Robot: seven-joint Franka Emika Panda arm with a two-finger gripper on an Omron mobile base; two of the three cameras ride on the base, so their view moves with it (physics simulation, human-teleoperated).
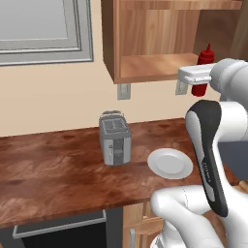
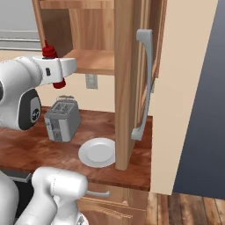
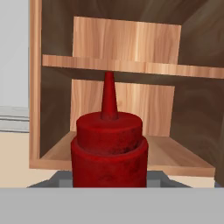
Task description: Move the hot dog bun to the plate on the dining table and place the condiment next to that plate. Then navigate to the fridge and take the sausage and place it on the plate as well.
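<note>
The condiment (image 3: 109,148) is a red squeeze bottle with a tapered cap. It is held upright just in front of the open wall cabinet (image 3: 127,41). My gripper (image 1: 201,77) is shut on its body. The cap (image 1: 207,52) sticks up above my hand and the base (image 1: 199,90) hangs below it. In the right base view the gripper (image 2: 56,72) holds the same bottle (image 2: 49,51) at the cabinet's lower shelf (image 2: 94,61). The hot dog bun, the dining table, the fridge and the sausage are out of view.
A grey toaster (image 1: 115,138) and a round white plate (image 1: 169,163) sit on the reddish-brown countertop (image 1: 53,169) below my hand. The cabinet's open door (image 2: 127,88) with its grey handle (image 2: 145,83) stands to the right. An oven (image 1: 58,232) sits under the counter.
</note>
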